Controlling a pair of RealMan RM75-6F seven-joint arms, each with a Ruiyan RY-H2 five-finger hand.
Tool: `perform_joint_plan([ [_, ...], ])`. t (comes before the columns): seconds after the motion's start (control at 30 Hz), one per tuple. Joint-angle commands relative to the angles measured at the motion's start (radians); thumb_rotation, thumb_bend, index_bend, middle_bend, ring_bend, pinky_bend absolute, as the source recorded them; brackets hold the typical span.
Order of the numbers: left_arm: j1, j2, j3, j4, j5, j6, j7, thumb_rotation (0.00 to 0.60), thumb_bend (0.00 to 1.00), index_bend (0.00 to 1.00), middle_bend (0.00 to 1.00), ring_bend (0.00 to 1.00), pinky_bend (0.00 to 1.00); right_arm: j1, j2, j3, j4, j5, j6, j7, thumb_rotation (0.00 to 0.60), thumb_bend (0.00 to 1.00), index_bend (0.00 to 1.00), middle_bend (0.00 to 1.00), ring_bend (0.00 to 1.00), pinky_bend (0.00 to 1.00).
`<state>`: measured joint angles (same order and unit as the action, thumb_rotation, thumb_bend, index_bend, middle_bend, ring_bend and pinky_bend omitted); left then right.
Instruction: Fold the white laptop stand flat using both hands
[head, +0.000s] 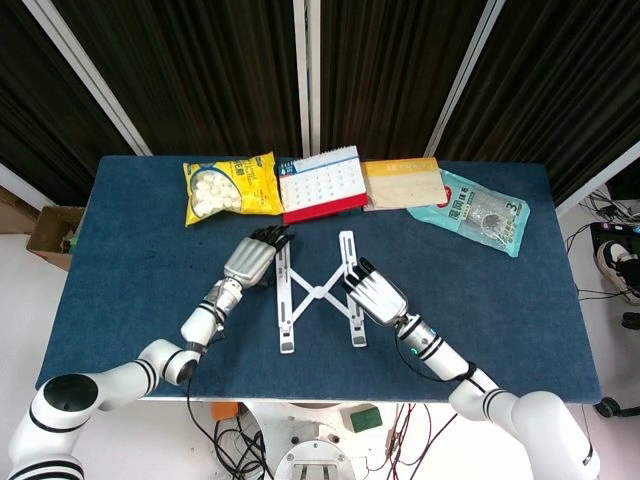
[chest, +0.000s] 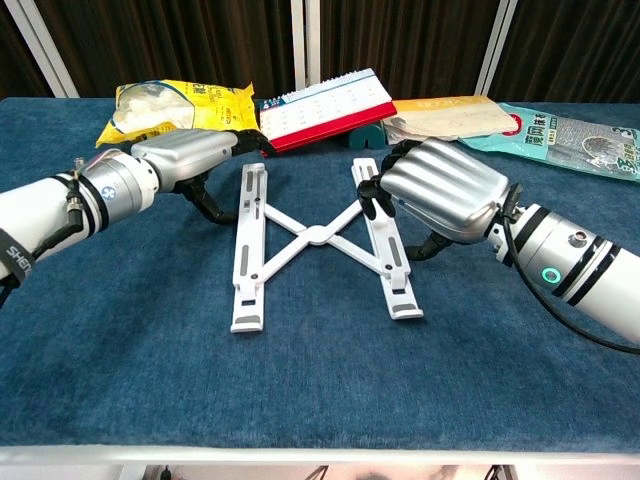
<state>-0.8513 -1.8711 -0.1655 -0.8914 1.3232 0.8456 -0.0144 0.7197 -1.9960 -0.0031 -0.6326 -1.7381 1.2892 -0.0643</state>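
Note:
The white laptop stand (head: 318, 292) (chest: 314, 235) lies flat on the blue table as two long rails joined by a crossed link. My left hand (head: 252, 262) (chest: 190, 155) is at the outer side of the left rail, with its fingertips just beyond the rail's far end. My right hand (head: 375, 295) (chest: 445, 190) lies over the right rail. Its fingers curve onto the rail and its thumb stays on the outer side. Neither hand grips the stand. The right hand hides part of the right rail.
Along the far side of the table lie a yellow snack bag (head: 230, 188), a red-based desk calendar (head: 320, 183), a tan packet (head: 402, 183) and a teal pouch (head: 485, 212). The calendar sits just beyond the rails' far ends. The table's front edge (chest: 320, 450) is near.

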Motion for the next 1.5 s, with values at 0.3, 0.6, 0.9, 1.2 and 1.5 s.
perform_joint_plan([
  [0.3, 0.010, -0.001, 0.019, -0.031, 0.038, 0.018, -0.072, 0.600, 0.00, 0.11, 0.00, 0.01, 0.14, 0.016, -0.048, 0.001, 0.015, -0.002, 0.026, 0.017, 0.600, 0.00, 0.51, 0.56, 0.38, 0.33],
  [0.6, 0.022, 0.021, 0.027, -0.082, 0.042, 0.014, -0.107, 0.600, 0.00, 0.11, 0.00, 0.01, 0.14, 0.029, -0.078, -0.004, 0.028, -0.009, 0.036, 0.022, 0.600, 0.00, 0.51, 0.56, 0.38, 0.33],
  [0.9, 0.083, 0.135, 0.022, -0.184, 0.049, 0.127, -0.036, 0.600, 0.00, 0.11, 0.00, 0.01, 0.14, 0.080, 0.050, -0.034, -0.129, -0.044, 0.000, 0.077, 0.600, 0.00, 0.39, 0.45, 0.32, 0.31],
  [1.2, 0.231, 0.394, 0.006, -0.502, -0.004, 0.278, -0.012, 0.600, 0.00, 0.11, 0.00, 0.01, 0.14, 0.293, 0.461, 0.012, -0.695, 0.030, -0.457, -0.178, 0.600, 0.00, 0.00, 0.01, 0.00, 0.00],
  [1.5, 0.311, 0.464, 0.031, -0.593, -0.030, 0.323, -0.018, 0.600, 0.00, 0.11, 0.00, 0.01, 0.14, 0.393, 0.469, 0.054, -0.720, 0.153, -0.706, -0.284, 0.600, 0.00, 0.00, 0.00, 0.00, 0.00],
])
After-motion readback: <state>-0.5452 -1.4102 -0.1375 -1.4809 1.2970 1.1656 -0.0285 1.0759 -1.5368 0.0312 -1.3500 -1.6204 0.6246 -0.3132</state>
